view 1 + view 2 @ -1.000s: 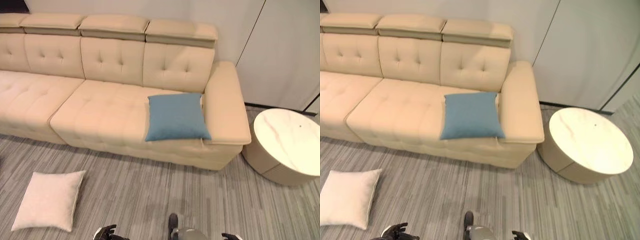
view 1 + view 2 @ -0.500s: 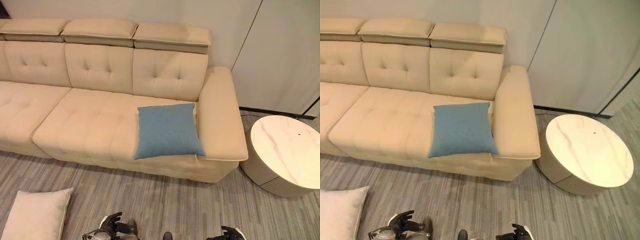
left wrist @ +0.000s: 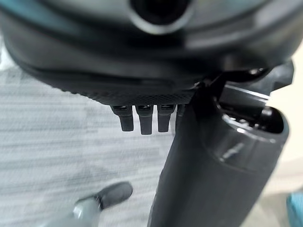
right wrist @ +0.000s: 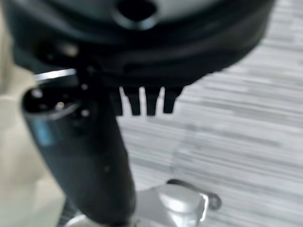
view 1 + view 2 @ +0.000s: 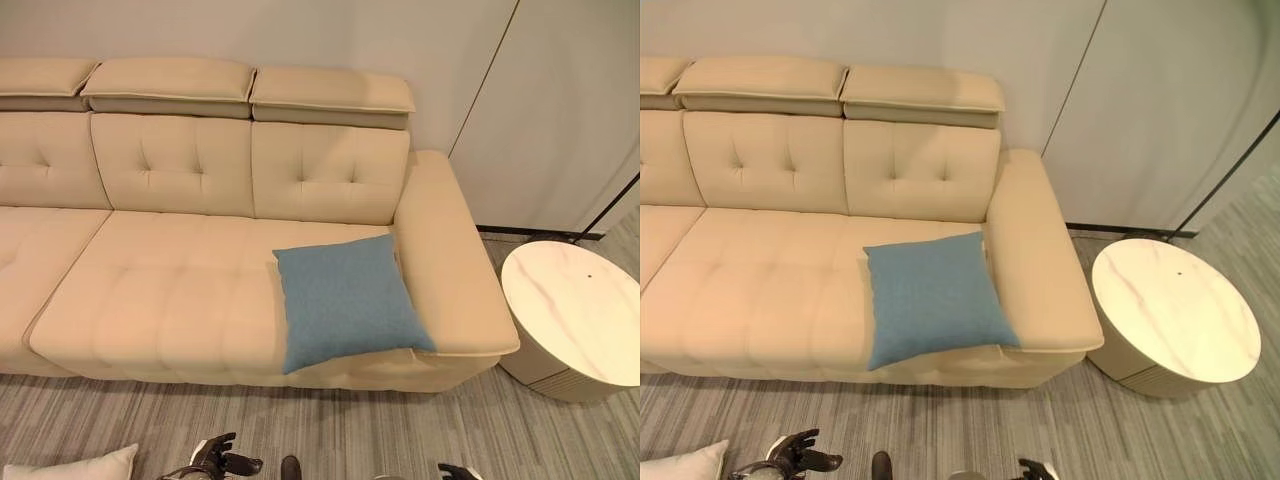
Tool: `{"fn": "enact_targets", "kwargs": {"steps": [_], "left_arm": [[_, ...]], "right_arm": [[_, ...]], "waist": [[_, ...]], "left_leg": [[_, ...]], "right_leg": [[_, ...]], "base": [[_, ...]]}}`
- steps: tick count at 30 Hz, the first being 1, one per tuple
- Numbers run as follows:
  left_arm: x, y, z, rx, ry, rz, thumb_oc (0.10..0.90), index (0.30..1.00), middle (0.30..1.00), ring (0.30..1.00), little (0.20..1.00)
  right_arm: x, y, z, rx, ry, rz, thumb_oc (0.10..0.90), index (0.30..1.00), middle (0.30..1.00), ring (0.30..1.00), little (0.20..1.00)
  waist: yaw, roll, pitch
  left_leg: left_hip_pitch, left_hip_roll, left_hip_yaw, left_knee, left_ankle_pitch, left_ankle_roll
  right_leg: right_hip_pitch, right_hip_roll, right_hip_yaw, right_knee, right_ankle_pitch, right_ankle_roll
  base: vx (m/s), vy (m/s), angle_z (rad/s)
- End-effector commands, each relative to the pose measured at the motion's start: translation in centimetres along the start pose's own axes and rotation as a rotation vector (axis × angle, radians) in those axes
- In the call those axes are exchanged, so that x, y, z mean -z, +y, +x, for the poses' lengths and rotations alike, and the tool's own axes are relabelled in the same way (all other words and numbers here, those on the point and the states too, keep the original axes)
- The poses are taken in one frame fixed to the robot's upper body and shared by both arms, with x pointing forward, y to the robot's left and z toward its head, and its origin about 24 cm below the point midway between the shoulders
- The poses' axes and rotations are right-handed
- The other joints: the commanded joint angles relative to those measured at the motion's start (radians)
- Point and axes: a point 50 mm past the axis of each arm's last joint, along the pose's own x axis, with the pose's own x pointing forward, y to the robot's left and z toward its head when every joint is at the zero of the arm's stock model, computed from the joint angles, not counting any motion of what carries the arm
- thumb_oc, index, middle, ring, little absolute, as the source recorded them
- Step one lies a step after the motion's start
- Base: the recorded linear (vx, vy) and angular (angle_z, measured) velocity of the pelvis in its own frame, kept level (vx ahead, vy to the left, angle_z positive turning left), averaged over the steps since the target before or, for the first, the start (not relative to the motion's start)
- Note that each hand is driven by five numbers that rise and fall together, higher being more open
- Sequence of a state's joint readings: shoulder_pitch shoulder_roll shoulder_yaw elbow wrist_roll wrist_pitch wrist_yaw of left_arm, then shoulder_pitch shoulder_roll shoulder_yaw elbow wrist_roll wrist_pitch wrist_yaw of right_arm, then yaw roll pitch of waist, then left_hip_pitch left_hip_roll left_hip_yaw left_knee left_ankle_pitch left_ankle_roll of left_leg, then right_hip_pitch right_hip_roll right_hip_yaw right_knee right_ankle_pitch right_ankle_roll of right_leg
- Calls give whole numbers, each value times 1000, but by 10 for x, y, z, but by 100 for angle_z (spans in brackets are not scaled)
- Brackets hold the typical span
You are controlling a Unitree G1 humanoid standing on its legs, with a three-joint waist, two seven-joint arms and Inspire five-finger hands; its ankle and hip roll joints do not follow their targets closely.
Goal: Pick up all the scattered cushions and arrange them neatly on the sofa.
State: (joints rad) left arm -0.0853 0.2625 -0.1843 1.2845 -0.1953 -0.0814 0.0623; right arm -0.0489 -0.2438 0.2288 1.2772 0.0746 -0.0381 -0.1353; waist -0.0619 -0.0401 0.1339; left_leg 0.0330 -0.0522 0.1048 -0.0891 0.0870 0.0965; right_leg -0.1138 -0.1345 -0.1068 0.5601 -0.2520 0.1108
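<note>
with both the left robot hand and right robot hand hanging empty, fingers relaxed and apart, the sensible move is turning toward the white cushion on the floor left of the left one, then seating it beside the blue cushion ahead on the sofa.

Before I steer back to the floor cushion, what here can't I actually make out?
- White cushion: only a corner shows, cut by the bottom edge of the eye views, so how it lies is unclear.
- Right robot hand: cut by the bottom edge in the eye views.
- Sofa: its left end runs off the left edge.
- Blue cushion: hides the seat under it.
</note>
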Motion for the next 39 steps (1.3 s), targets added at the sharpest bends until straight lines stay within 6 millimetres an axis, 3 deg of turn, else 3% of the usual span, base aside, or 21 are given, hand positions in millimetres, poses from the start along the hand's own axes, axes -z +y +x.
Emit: {"fn": "enact_targets", "kwargs": {"steps": [1, 3, 5, 6, 11, 14, 15, 16, 18, 20, 22, 23, 27, 32, 34, 35, 36, 37, 38, 39], "left_arm": [[-3, 8, 0, -35, -27, -42, 800, 900, 900, 900, 900], [0, 8, 0, -40, -18, -66, 800, 900, 900, 900, 900], [1, 8, 0, -42, -14, -68, 800, 900, 900, 900, 900], [-1, 8, 0, -41, -20, -52, 800, 900, 900, 900, 900], [0, 3, -1, -23, -21, -40, 800, 900, 900, 900, 900], [0, 1, -1, -11, -20, -27, 800, 900, 900, 900, 900], [-3, 0, 0, -7, -30, -23, 800, 900, 900, 900, 900], [-11, -1, 1, -7, -56, -28, 800, 900, 900, 900, 900], [-15, -2, 1, -6, -69, -39, 800, 900, 900, 900, 900], [-18, -5, 1, -7, -79, -66, 800, 900, 900, 900, 900], [-18, -6, 1, -4, -79, -70, 800, 900, 900, 900, 900], [-18, -6, 1, -8, -79, -71, 800, 900, 900, 900, 900], [-13, -6, 1, -6, -65, -57, 800, 900, 900, 900, 900], [-17, 9, 1, -50, -89, -64, 800, 900, 900, 900, 900], [-26, 21, 1, -96, -132, -78, 800, 900, 900, 900, 900], [-26, 21, 1, -96, -132, -78, 800, 900, 900, 900, 900], [-34, 32, 0, -130, -173, -98, 800, 900, 900, 900, 900], [-34, 32, 0, -130, -173, -98, 800, 900, 900, 900, 900], [-43, 42, -2, -161, -219, -124, 800, 900, 900, 900, 900], [-43, 42, -2, -161, -219, -123, 800, 900, 900, 900, 900]], "right_arm": [[-8, -14, 2, 39, -37, -34, 800, 900, 900, 900, 900], [-7, -14, 2, 42, -30, -31, 800, 900, 900, 900, 900], [-7, -15, 2, 38, -26, -35, 800, 900, 900, 900, 900], [1, -15, 1, 38, -1, -34, 800, 900, 900, 900, 900], [6, -16, 0, 40, 8, -25, 800, 900, 900, 900, 900], [7, -16, 0, 42, 8, -7, 800, 900, 900, 900, 900], [6, -17, 0, 45, 4, -9, 800, 900, 900, 900, 900], [2, -21, 1, 59, -10, -1, 800, 900, 900, 900, 900], [-1, -23, 1, 66, -17, 7, 800, 900, 900, 900, 900], [-2, -28, 1, 83, -17, 19, 800, 900, 900, 900, 900], [-1, -28, 1, 86, -17, 23, 800, 900, 900, 900, 900], [-4, -32, 2, 97, -26, 12, 800, 900, 900, 900, 900], [2, -32, 1, 102, -6, 7, 800, 900, 900, 900, 900], [-5, -45, 1, 150, -38, 6, 800, 900, 900, 900, 900], [-16, -65, 1, 220, -88, 21, 800, 900, 900, 900, 900], [-16, -65, 1, 220, -88, 21, 800, 900, 900, 900, 900], [-27, -86, -2, 278, -144, 39, 800, 900, 900, 900, 900], [-27, -86, -2, 278, -144, 39, 800, 900, 900, 900, 900], [-42, -110, -8, 348, -225, 51, 800, 900, 900, 900, 900], [-41, -110, -8, 348, -225, 51, 800, 900, 900, 900, 900]], "waist": [[26, 15, -1], [14, 4, 2], [2, 1, 12], [-4, -13, 17], [-8, -20, 2], [-15, -29, -3], [-14, -36, 2], [-7, -49, 19], [-6, -54, 26], [-4, -61, 25], [-2, -62, 21], [9, -47, 15], [-4, -36, -11], [0, -31, -28], [-2, -32, -31], [-1, -32, -31], [-3, -32, -34], [-3, -32, -34], [-9, -30, -37], [-8, -30, -37]], "left_leg": [[16, 35, 15, 11, -107, -67], [45, 25, 12, 12, -126, -72], [59, 20, 3, 12, -133, -73], [72, 6, -10, 26, -157, -72], [74, 10, -15, 57, -177, -81], [52, 19, -10, 148, -202, -107], [32, 18, -9, 205, -200, -119], [-30, 19, -18, 335, -175, -139], [-64, 20, -22, 395, -169, -146], [-101, 42, -5, 360, -198, -135], [-105, 51, -8, 320, -189, -133], [-81, 59, -33, 212, -166, -126], [-36, 51, -44, 128, -146, -119], [16, 36, -28, 68, -144, -107], [32, 32, -16, 43, -142, -102], [33, 32, -15, 43, -142, -102], [40, 30, -4, 27, -138, -101], [41, 30, -4, 27, -138, -101], [46, 29, 5, 13, -137, -100], [46, 30, 6, 13, -137, -99]], "right_leg": [[43, 27, -77, -260, 235, -14], [4, 37, -116, -414, 264, -11], [-9, 55, -100, -460, 283, -8], [22, 67, -67, -514, 289, -3], [57, 87, -43, -526, 283, -28], [94, 99, -39, -546, 264, -51], [108, 99, -34, -554, 261, -59], [127, 99, -25, -564, 258, -77], [131, 98, -25, -567, 257, -84], [145, 89, -24, -586, 243, -78], [150, 85, -23, -590, 243, -72], [155, 97, -10, -588, 233, -66], [163, 99, -4, -593, 236, -59], [171, 87, 14, -596, 249, -41], [166, 84, 25, -597, 260, -28], [167, 84, 26, -597, 260, -28], [163, 82, 32, -604, 270, -19], [163, 82, 32, -604, 270, -19], [158, 80, 37, -608, 278, -11], [159, 80, 38, -608, 278, -11]], "base": [[218, -22, -4], [277, -62, -19], [189, -47, -19], [153, -57, 5], [143, -87, 30], [96, -96, 12], [29, -112, 20], [27, -112, 20], [19, -63, 15], [70, 13, 12], [89, 54, 6], [127, 84, 3], [109, 98, -12], [64, 90, -25], [16, 65, -19], [8, 62, -10], [3, 41, -11], [4, 76, -17], [1, 36, -19], [-1, 61, -16]]}}
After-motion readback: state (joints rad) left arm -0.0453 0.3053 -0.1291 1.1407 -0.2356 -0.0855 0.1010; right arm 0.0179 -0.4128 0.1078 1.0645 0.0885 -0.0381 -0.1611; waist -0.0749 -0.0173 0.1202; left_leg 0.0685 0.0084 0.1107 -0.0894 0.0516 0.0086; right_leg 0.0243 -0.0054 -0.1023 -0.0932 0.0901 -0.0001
